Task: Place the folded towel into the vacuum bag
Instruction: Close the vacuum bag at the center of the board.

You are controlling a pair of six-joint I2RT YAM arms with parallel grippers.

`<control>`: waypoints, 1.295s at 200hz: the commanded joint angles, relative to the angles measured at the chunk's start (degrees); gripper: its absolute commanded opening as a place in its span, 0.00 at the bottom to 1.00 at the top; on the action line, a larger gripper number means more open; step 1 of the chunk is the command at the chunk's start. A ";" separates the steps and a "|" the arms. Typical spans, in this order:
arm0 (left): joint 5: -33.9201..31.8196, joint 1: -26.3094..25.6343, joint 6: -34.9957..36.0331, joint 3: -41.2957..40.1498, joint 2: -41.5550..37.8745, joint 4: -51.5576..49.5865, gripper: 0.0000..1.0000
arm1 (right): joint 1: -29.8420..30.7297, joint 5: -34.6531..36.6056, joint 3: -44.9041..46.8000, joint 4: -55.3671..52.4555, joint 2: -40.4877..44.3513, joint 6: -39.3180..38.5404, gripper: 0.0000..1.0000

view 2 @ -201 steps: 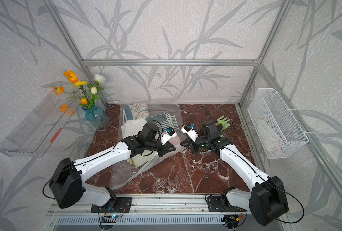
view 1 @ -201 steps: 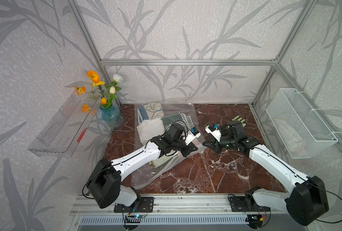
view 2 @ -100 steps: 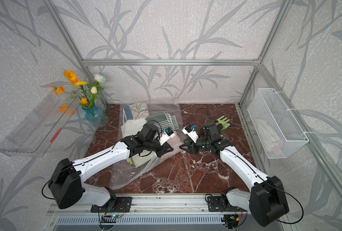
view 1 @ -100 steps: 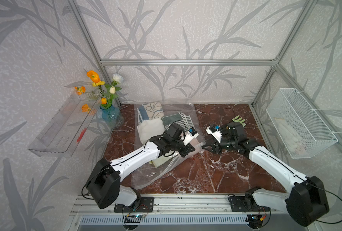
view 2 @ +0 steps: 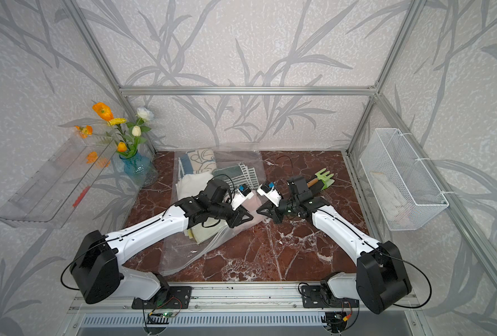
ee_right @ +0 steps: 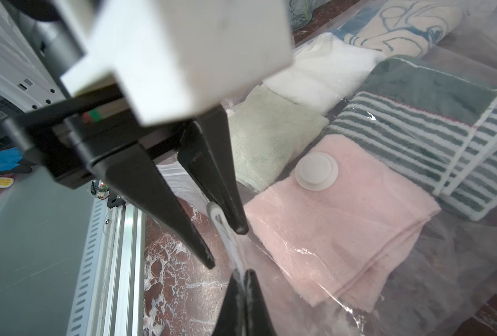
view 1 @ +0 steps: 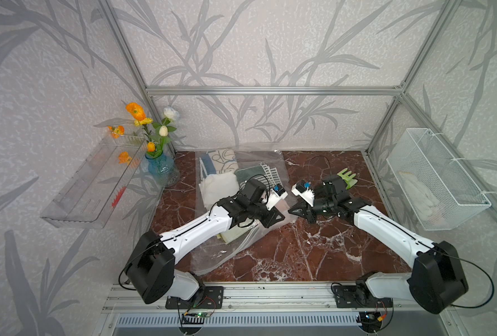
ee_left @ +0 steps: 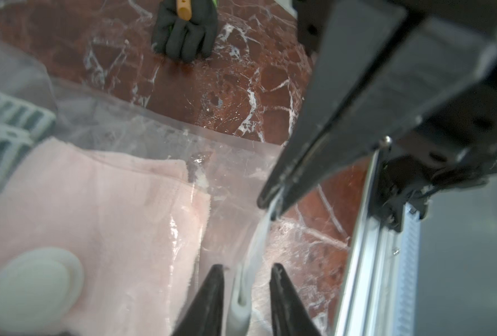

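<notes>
The vacuum bag lies flat on the left half of the tabletop. Its long axis runs front to back, with the far end at the back wall. The valve faces up.

The zip strip is on the front side. There it is lifted off the tabletop and stretched between the two arms.

The right end effector is pressed together, pinching that strip edge of the bag. The left end effector is spread, with a finger on either side of the strip and the white slider clip between them. It is not clamping.

The folded pink towel is already inside the bag, flat, directly under the valve and nearest the strip edge. Also inside are:
- a green-white striped towel
- a white towel
- a pale green towel
- a beige-blue patterned towel at the far end
</notes>
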State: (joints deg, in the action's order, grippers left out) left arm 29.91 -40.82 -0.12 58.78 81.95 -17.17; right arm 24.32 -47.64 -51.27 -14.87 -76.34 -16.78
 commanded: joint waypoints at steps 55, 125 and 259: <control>-3.20 0.08 -2.34 -1.01 -3.19 4.64 0.45 | -0.21 -2.22 -1.46 -0.30 1.21 0.94 0.00; -1.16 0.38 0.11 1.96 1.97 1.90 0.20 | -0.83 -1.73 -1.91 -1.44 2.64 1.00 0.00; -0.73 0.83 0.25 -1.47 -1.47 -9.89 0.08 | -8.58 6.87 4.99 5.17 11.24 9.10 0.00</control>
State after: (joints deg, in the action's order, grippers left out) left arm 31.62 -41.23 -0.99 59.20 83.05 -13.06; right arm 19.31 -48.56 -46.24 -10.74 -68.55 -8.88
